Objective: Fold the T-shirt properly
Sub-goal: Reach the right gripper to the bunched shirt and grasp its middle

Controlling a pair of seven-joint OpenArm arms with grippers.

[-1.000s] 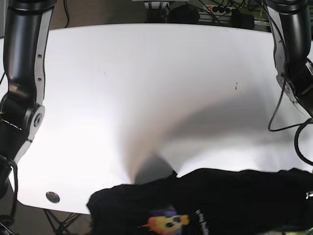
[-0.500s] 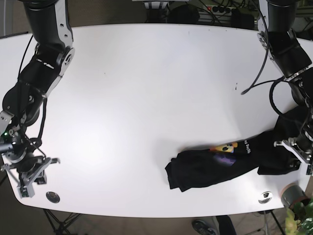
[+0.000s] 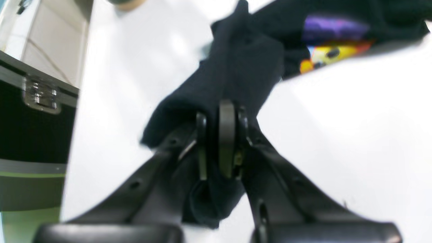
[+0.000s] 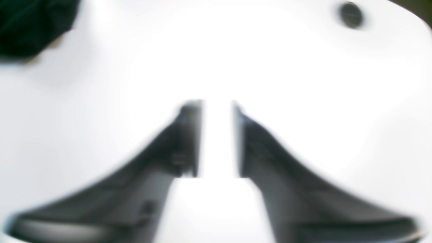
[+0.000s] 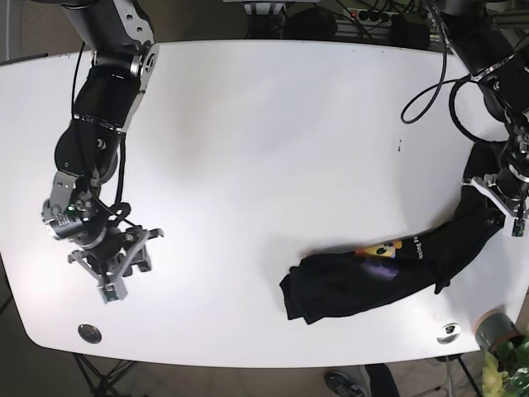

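Note:
The black T-shirt (image 5: pixel 347 285) lies crumpled near the table's front right, with a yellow and purple print (image 5: pixel 380 251) showing. One end is stretched up toward the right edge, where my left gripper (image 5: pixel 506 215) is shut on it. The left wrist view shows the left gripper (image 3: pixel 219 135) pinching a bunched fold of the T-shirt (image 3: pixel 243 64). My right gripper (image 5: pixel 124 277) hovers over bare table at the front left, far from the shirt. In the blurred right wrist view, the right gripper (image 4: pixel 217 135) is open and holds nothing, and a corner of the T-shirt (image 4: pixel 30 23) sits at the top left.
Two round grommets (image 5: pixel 88 332) (image 5: pixel 447 332) sit near the white table's (image 5: pixel 264 149) front edge. A grey cup (image 5: pixel 493 328) and a plant stand off the front right corner. A black case (image 3: pixel 33 131) stands beside the table's right side. Cables run behind the back edge.
My left gripper has pulled the shirt's right end back, stretching the cloth. My right arm has swung inward from the table's front left corner.

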